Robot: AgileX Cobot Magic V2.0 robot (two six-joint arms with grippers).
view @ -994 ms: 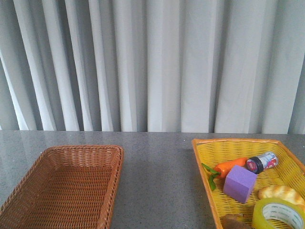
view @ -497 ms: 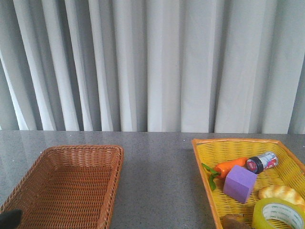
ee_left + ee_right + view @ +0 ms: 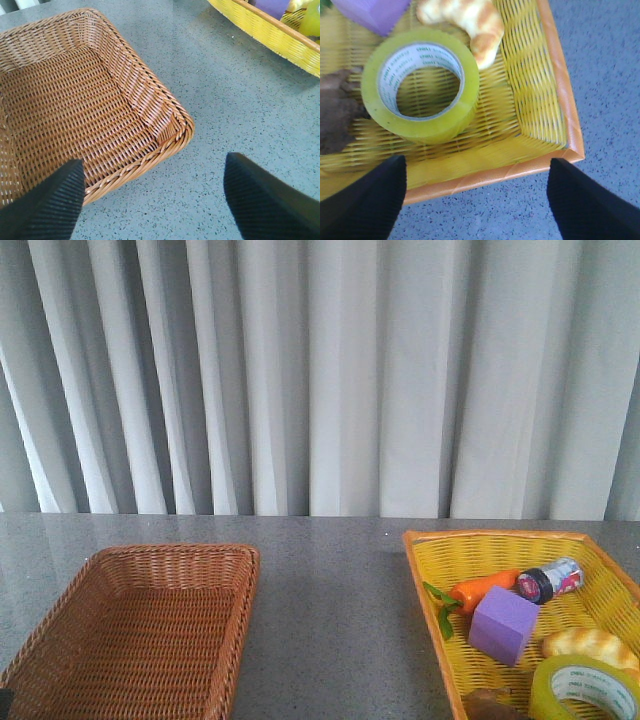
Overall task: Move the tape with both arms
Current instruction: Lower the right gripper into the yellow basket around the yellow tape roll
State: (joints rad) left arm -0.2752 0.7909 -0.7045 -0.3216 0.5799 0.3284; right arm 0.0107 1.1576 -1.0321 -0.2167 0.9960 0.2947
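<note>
1. Right pincer [image 3: 475,200]: spread wide, nothing held, hanging above the near rim of the yellow basket [image 3: 540,120].
2. Tape [image 3: 420,84]: lying flat on its side in that yellow basket, just beyond the right pincer and between its two fingers' lines, untouched.
3. Beside the tape: a bread roll [image 3: 470,22] touching its far edge, a purple cube [image 3: 372,12] beyond, a brown lump [image 3: 335,112] at its side.
4. Left pincer [image 3: 150,200]: also wide open and empty, poised over the grey tabletop [image 3: 235,100] at the near corner of the brown wicker basket [image 3: 75,100].
</note>
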